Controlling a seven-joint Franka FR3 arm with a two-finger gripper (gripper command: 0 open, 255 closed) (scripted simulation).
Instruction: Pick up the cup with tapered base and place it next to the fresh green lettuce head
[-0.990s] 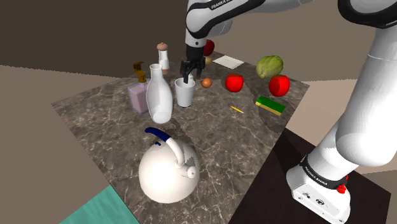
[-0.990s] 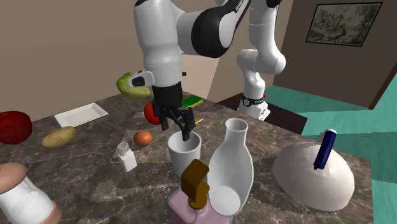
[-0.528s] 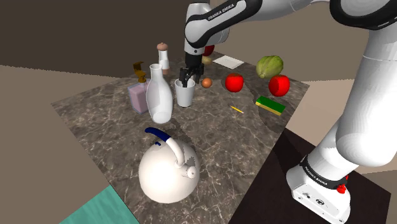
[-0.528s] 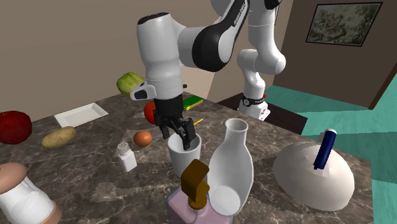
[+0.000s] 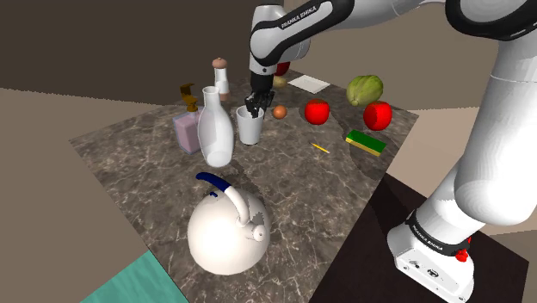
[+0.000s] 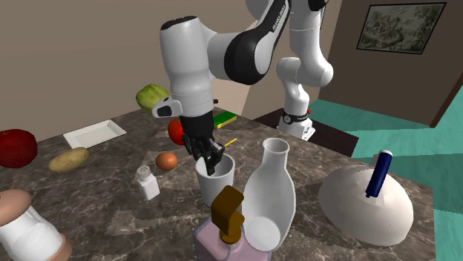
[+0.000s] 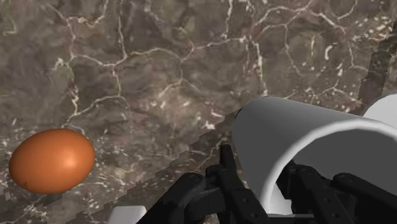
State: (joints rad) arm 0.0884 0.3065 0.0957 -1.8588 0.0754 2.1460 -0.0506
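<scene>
Wrist view showed my claw point(image 7: 264, 170) open across the rim of the white cup point(image 7: 305, 137), which stood on the marbled table point(image 7: 159, 63) near the egg point(image 7: 52, 160), well apart from the lettuce point(image 5: 364, 89).

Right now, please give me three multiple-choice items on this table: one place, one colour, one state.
1. In the shoulder view, the brown egg lies: A) right of the white cup B) inside it C) on top of it.
2. The kettle has a handle that is: A) red B) blue C) green.
3. The pincer is: A) open above the egg B) holding the egg C) open across the cup's rim.
A: the egg rests on the table beside the cup. B: blue handle, white body. C: the fingers straddle the cup's wall.
</scene>
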